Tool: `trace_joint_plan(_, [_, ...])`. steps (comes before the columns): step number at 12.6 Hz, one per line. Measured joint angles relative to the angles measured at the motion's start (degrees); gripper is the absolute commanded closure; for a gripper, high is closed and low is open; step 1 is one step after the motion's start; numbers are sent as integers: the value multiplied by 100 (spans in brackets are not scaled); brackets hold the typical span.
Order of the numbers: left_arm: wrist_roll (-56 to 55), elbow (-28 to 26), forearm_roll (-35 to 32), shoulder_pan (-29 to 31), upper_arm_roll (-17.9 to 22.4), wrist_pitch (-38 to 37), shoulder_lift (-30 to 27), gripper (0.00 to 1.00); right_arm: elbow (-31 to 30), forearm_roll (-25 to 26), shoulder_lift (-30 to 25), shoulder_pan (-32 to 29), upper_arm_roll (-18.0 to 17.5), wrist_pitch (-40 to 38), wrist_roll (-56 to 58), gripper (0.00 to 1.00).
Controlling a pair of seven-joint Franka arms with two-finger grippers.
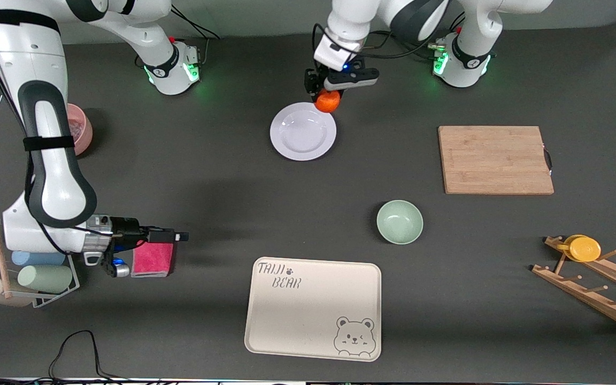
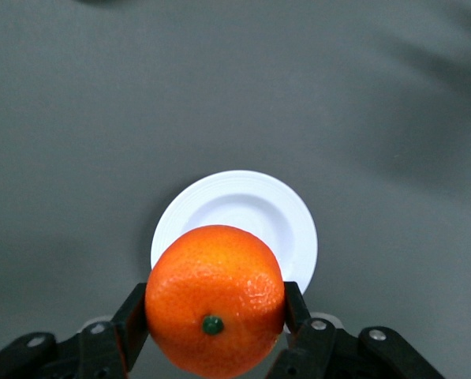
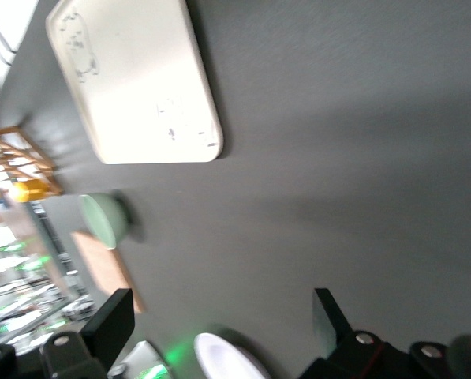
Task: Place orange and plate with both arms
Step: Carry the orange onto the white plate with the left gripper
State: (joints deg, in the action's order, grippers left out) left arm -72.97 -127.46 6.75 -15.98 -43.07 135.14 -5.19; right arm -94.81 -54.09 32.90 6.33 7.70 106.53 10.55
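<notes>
The bear tray (image 1: 312, 308) lies nearest the front camera. Toward the right arm's end of the table, the right gripper (image 1: 177, 236) hangs with its fingers (image 3: 113, 325) spread and nothing between them, over bare table just beside a pink cloth (image 1: 152, 259); this arm is moving. The green bowl (image 1: 399, 221) sits farther from the camera than the tray, and the cutting board (image 1: 495, 159) lies farther still, toward the left arm's end. The plate (image 1: 302, 131) rests flat on the table near the middle, farther from the camera than the bowl. The left gripper (image 1: 328, 95) is in the air over the plate's rim on the robots' side, its fingers (image 2: 134, 319) pinching the orange (image 1: 328, 101).
</notes>
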Motion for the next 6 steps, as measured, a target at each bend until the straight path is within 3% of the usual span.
trace_joint_plan(4, [-2142,233,-1824,-654,-75,70,1217,100,46,-1258,582,21,-17,-61,89,0])
trace_joint_plan(6, [-2856,499,-2409,-847,-67,67,1799,100,139,-1562,805,84,-40,-68,112,0])
